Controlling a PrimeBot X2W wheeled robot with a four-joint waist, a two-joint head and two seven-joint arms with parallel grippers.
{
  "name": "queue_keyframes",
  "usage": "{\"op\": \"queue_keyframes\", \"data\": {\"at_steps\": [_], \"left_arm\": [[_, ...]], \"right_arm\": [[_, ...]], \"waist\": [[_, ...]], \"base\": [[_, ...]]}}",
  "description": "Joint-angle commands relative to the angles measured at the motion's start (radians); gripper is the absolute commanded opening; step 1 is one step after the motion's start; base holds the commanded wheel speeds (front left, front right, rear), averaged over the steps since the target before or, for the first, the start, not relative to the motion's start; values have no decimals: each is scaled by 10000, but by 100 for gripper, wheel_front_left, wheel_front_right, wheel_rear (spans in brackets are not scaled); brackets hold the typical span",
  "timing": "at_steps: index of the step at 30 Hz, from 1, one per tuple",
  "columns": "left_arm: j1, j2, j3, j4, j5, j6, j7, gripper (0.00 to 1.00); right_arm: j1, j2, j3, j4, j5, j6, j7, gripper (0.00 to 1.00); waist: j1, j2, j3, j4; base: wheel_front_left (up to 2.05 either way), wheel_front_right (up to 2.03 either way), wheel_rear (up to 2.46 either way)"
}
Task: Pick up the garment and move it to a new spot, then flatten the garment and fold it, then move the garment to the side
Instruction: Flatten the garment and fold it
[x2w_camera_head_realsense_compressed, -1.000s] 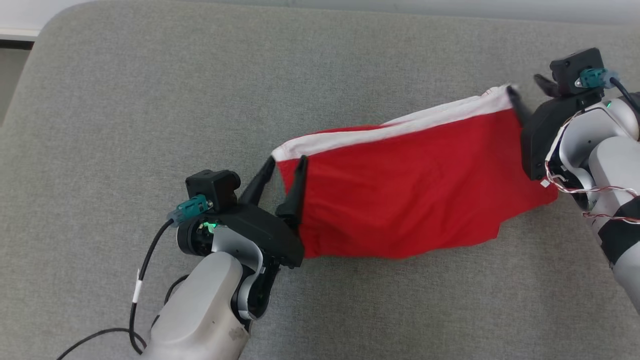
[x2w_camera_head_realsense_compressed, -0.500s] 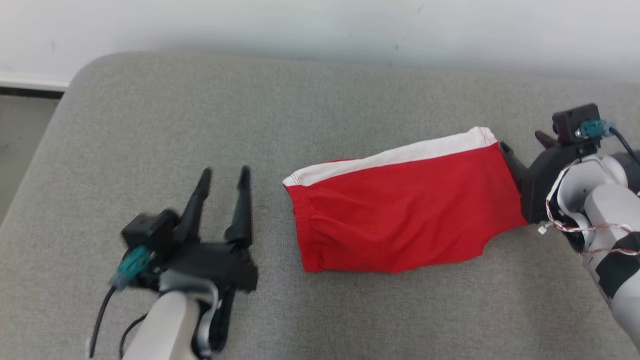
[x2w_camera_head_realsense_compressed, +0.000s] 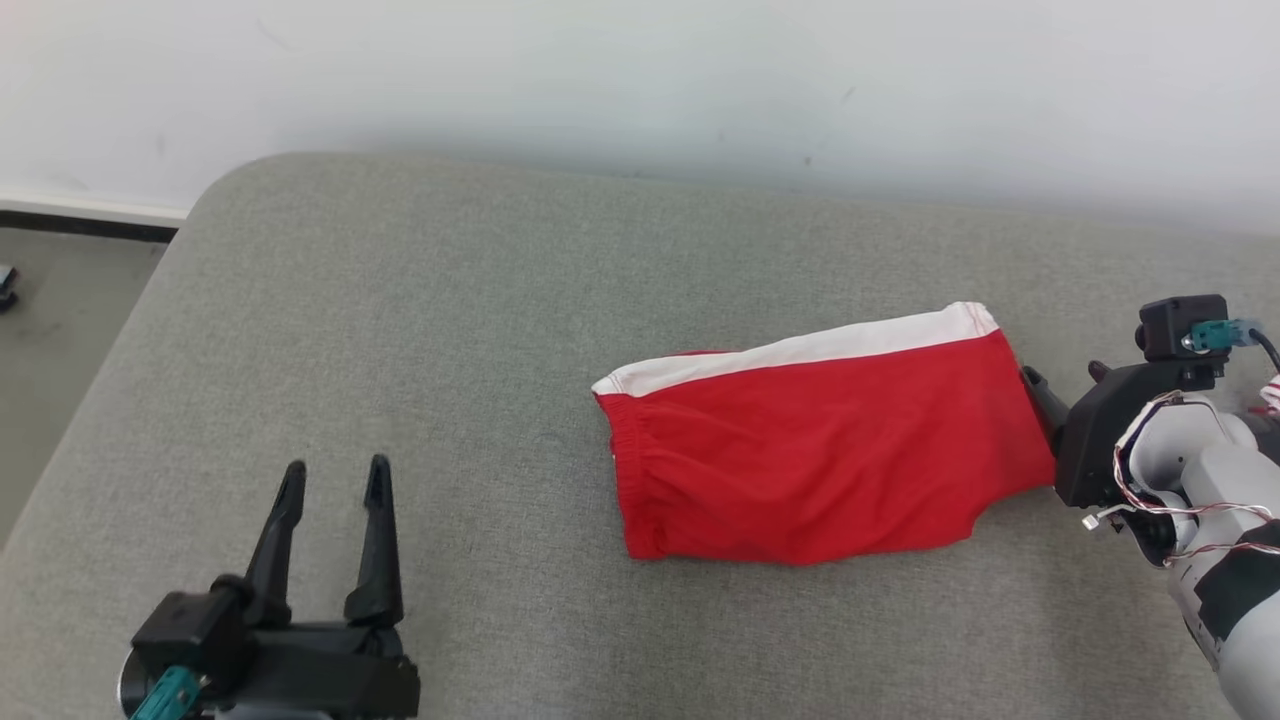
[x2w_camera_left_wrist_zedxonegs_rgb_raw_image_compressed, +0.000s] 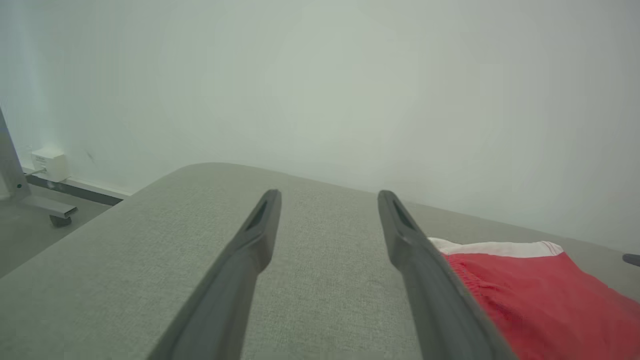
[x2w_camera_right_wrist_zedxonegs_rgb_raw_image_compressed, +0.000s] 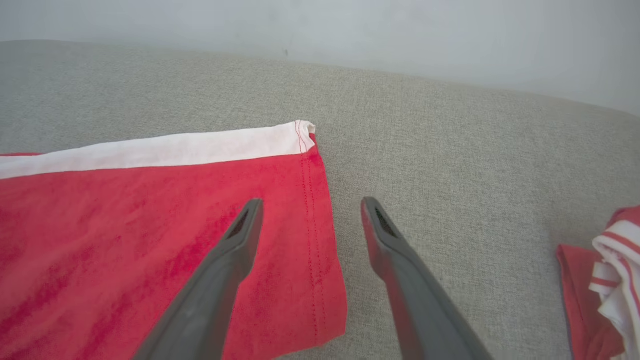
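On the grey cushion (x2w_camera_head_realsense_compressed: 400, 300) before the robot: red shorts (x2w_camera_head_realsense_compressed: 820, 450) lying flat, both grippers empty.
Nearest, at lower left, the left gripper (x2w_camera_head_realsense_compressed: 336, 468) has its fingers spread and holds nothing; one second ago it was open at the shorts' waistband corner, half a second ago it had moved away, and it now lies well apart from the cloth. The shorts rest right of centre, white band along the far edge, not stretched between the arms. At their right hem the right gripper (x2w_camera_head_realsense_compressed: 1062, 375), earlier open at the band's corner, has its fingers parted, one above the red cloth (x2w_camera_right_wrist_zedxonegs_rgb_raw_image_compressed: 125, 225) and one above bare cushion; contact cannot be judged. A red-and-white striped garment (x2w_camera_right_wrist_zedxonegs_rgb_raw_image_compressed: 610, 260) lies just beyond. Farthest, the pale wall (x2w_camera_head_realsense_compressed: 640, 70) takes up more of the head view because the camera has tilted.
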Motion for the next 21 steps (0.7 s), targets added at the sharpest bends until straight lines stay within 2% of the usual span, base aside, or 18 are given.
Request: {"op": "queue_keyframes", "data": {"at_steps": [1,12,21], "left_arm": [[121,-25,59,-23,104,-52,-15,100],[393,-80,256,186,404,-342,-14,100],[231,-84,-57,243,72,-259,-16,100]], "right_arm": [[16,26,-38,67,71,-28,11,100],[-492,-31,-653,1423,188,-28,-149,100],[-741,214,-916,2390,144,-28,-28,100]], "waist": [[3,1,122,104],[3,1,808,757],[3,1,1272,1132]], "base": [[0,0,0],[0,0,0],[0,0,0]]}}
